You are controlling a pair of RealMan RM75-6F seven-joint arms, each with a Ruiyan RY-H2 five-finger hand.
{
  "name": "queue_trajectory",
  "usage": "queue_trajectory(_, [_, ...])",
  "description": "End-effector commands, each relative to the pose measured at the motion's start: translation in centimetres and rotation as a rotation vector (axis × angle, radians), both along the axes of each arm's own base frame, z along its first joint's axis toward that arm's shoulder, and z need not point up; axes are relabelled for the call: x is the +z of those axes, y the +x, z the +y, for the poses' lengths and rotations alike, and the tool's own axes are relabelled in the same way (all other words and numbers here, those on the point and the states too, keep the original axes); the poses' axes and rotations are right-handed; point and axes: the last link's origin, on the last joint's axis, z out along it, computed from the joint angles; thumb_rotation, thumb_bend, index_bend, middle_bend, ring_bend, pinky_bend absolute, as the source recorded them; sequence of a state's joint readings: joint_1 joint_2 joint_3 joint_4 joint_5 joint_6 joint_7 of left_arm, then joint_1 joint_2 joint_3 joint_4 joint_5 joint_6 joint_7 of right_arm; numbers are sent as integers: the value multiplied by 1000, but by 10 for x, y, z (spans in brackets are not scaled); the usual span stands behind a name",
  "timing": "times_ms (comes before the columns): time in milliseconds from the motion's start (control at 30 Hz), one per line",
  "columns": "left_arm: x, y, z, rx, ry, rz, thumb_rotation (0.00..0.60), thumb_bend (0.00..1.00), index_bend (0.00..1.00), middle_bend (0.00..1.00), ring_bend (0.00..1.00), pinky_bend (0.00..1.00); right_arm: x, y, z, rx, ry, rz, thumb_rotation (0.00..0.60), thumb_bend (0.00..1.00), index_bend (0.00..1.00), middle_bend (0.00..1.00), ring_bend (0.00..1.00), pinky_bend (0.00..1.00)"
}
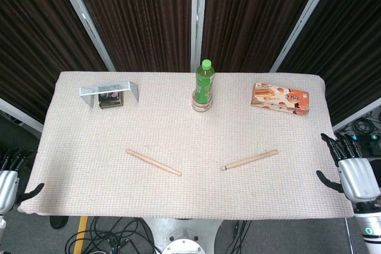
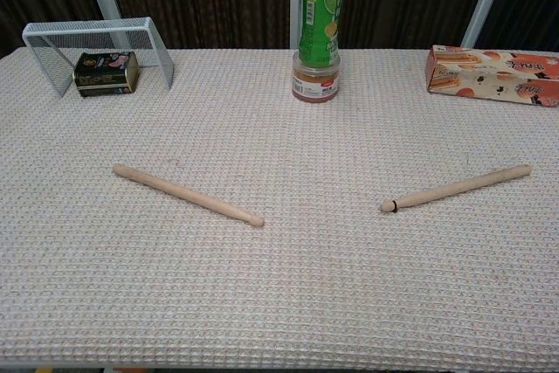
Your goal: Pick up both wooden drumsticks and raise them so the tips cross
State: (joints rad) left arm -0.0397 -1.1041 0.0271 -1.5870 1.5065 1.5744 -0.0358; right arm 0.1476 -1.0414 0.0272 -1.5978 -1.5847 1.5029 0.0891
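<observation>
Hanging open off the table's sides, left robot hand point(image 1: 7, 184) is half cropped, right robot hand point(image 1: 356, 173) empty.

Bare woven beige tablecloth point(image 1: 89, 188) surrounds both drumsticks across mid-frame and the lower frame; access there is unobstructed. Obstacles line the upper frame only: white wire-mesh rack point(image 1: 109, 91) over a dark tin point(image 1: 110, 100), apparently; green plastic bottle point(image 1: 203, 83); orange snack box point(image 1: 280, 99).
</observation>
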Motion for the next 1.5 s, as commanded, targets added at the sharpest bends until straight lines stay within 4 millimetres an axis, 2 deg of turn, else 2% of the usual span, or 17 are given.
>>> queue_trajectory(33, [0, 0, 2, 4, 2, -2, 600, 164, 187, 175, 88, 70, -2, 1, -1, 2, 6, 0, 600, 147, 52, 178, 46, 58])
queue_trajectory(200, [0, -1, -1, 8, 10, -4, 600, 164, 187, 175, 89, 69, -3, 3, -4, 13, 9, 4, 600, 147, 52, 181, 46, 63])
queue_trajectory(333, [0, -1, -1, 8, 17, -8, 600, 164, 187, 174, 89, 70, -10, 3, -14, 14, 40, 23, 600, 149, 83, 209, 55, 89])
queue_trajectory(433, [0, 1, 1, 0, 19, -4, 600, 164, 187, 174, 89, 71, -25, 5, -33, 23, 85, 44, 600, 151, 192, 287, 98, 129])
queue_trajectory(567, [-1, 2, 2, -3, 15, 8, 600, 164, 187, 174, 89, 70, -55, 3, -66, 18, 158, 111, 600, 157, 334, 349, 135, 152])
queue_trajectory(667, [-2, 2, 3, 1, 3, 9, 600, 164, 187, 174, 89, 70, -81, 1, -87, 10, 212, 152, 600, 161, 375, 367, 148, 160])
queue_trajectory(867, [-5, 7, 8, 11, -25, 5, 600, 164, 187, 174, 89, 70, -123, -5, -111, 23, 282, 247, 600, 167, 413, 419, 184, 187])
queue_trajectory(1033, [-5, 8, 9, 25, -35, 3, 600, 162, 187, 174, 89, 71, -147, -12, -115, 38, 304, 308, 600, 162, 440, 452, 205, 189])
queue_trajectory(1167, [-5, 6, 8, 36, -42, -2, 600, 162, 187, 174, 89, 71, -159, -14, -116, 52, 304, 328, 600, 156, 480, 475, 226, 201])
queue_trajectory(1500, [-7, 1, 5, 44, -47, -13, 600, 162, 187, 174, 89, 71, -170, -17, -117, 69, 307, 358, 600, 197, 509, 496, 244, 206])
